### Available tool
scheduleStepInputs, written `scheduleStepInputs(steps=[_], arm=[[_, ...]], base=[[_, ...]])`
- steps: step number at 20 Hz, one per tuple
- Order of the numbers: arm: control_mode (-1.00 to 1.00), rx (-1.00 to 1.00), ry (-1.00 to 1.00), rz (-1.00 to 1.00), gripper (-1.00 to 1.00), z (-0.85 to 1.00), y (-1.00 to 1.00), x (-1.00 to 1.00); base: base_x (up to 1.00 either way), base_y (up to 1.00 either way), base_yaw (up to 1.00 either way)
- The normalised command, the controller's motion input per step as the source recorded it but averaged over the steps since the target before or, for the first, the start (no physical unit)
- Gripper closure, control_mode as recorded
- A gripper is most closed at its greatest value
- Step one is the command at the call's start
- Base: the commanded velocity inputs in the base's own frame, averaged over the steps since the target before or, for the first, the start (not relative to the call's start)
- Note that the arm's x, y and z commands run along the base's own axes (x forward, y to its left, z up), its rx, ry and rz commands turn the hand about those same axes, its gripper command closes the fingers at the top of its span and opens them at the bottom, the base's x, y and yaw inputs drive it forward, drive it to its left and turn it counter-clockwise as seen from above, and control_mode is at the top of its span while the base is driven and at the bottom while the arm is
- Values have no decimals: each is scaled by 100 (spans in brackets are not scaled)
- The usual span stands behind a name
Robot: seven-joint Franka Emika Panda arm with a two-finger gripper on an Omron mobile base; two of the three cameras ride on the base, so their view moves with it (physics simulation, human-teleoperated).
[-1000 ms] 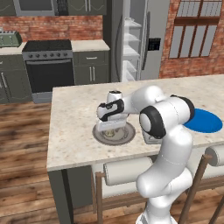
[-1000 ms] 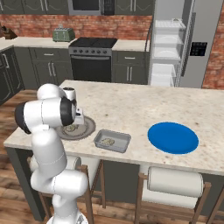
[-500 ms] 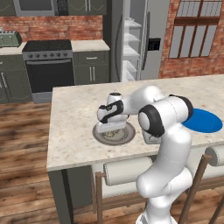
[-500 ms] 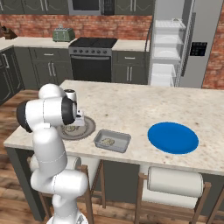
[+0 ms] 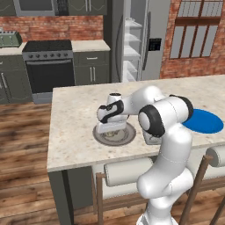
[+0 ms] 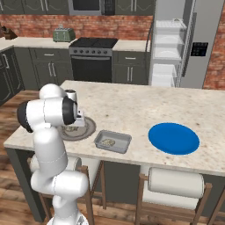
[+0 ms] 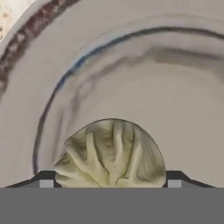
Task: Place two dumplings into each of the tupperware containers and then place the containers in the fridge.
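My gripper (image 7: 110,181) is down on the round grey plate (image 7: 175,78), open, one tip on each side of a tan wrinkled dumpling (image 7: 111,153) and close against it. From the base, the gripper (image 5: 105,126) stands over the plate (image 5: 127,137) on the island's near left part. To the right of the plate (image 6: 89,128) sits a grey tupperware container (image 6: 113,141) at the counter edge, with one dumpling (image 6: 109,142) in it. The fridge (image 6: 176,44) stands beyond the island with its door open and white shelves showing.
A round blue plate (image 6: 173,137) lies on the island's right side. A black oven range (image 5: 49,66) and grey cabinets line the back wall. Stools (image 6: 176,182) are tucked under the island's near edge.
The jaws have narrowed a little around the dumpling. The arm has moved slightly and the base has stayed where it was.
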Motion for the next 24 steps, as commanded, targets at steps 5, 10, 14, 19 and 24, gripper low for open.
scheduleStepInputs(steps=[5,10,14,19,24], arm=[[-100,0,0,-1,100,44,-20,-18],[-100,0,0,-8,100,43,-71,-45],[-100,0,0,-10,100,33,-90,-26],[-100,0,3,-10,100,31,-83,-21],[-100,0,10,-14,100,26,-79,-9]], base=[[0,0,0],[0,0,0],[0,0,0],[0,0,0],[0,0,0]])
